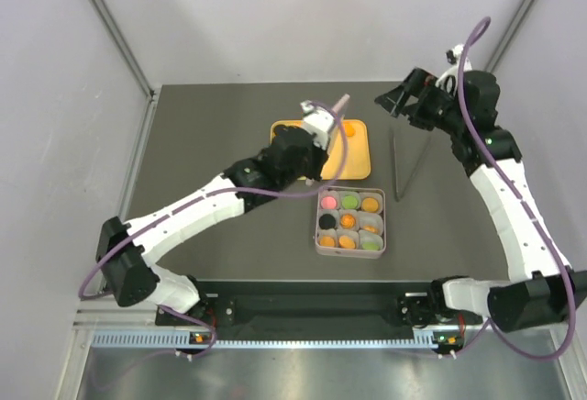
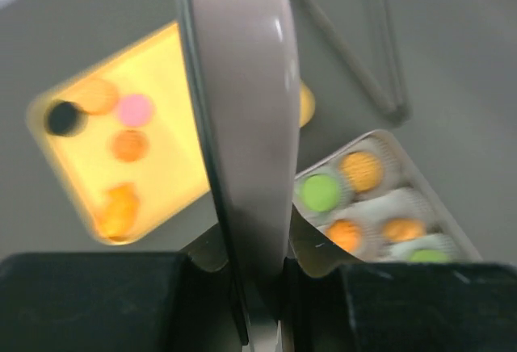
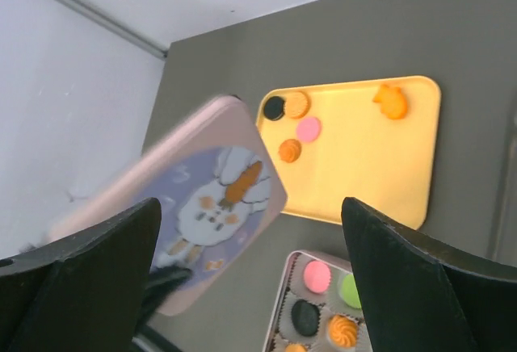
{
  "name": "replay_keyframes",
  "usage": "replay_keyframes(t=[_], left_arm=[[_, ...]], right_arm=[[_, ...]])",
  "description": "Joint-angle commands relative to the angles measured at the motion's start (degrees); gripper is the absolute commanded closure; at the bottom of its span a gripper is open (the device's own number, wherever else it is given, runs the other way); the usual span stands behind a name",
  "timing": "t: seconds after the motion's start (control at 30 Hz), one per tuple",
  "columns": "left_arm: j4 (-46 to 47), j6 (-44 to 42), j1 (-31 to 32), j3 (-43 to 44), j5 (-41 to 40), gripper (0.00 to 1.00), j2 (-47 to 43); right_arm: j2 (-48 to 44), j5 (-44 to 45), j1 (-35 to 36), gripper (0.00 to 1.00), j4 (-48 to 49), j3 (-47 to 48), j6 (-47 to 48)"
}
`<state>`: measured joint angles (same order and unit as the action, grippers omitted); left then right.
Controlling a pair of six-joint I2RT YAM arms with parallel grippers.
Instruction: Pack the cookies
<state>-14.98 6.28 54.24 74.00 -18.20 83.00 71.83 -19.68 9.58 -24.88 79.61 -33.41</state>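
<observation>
Over the middle of the table (image 1: 211, 134), my left gripper (image 1: 326, 117) is pinched tight on the edge of the tin's lid (image 3: 194, 207). It is a pink lid with a sheep and a carrot drawn on its lilac face. From above the lid shows almost edge-on, tipped up steeply and held in the air over the left part of the yellow tray (image 1: 353, 157).

The cookies (image 3: 308, 128) are split between two places. On the tray, the right wrist view lets me count five. A black, a pink and two round orange ones sit close together in one corner, and an irregular orange one lies well apart at another. The rest are in the square tin (image 1: 316, 231), which stands just near of the tray. They sit one to a paper cup: pink, green, black and several orange.

At the far right, my right gripper (image 1: 385, 106) hangs above the table with its fingers spread wide and nothing between them. It is well apart from the tin. A pair of tongs (image 1: 396, 161) lies flat on the table between that arm and the tray.
</observation>
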Motion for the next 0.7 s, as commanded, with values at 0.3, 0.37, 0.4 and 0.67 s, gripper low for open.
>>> replay_keyframes(t=[0.3,0.37,0.4,0.67], left_arm=[[30.2,51.8,-16.9,-14.6,51.6,1.0,-3.4],[35.3,56.1,-17.1,-17.0,53.0,1.0,-2.4],[37.7,56.7,-17.1,-18.4,53.4,1.0,-1.9],[48.1,62.3,-17.1,-24.0,60.4,1.0,3.2]], right_arm=[[-10.6,5.6,-0.8,0.04,10.1,-24.7,3.6],[-11.5,6.2,-0.9,0.04,10.3,-27.3,4.2],[-11.7,6.2,-0.9,0.04,10.6,-28.2,4.3],[-15.5,7.3,-0.6,0.04,12.8,-36.4,4.2]])
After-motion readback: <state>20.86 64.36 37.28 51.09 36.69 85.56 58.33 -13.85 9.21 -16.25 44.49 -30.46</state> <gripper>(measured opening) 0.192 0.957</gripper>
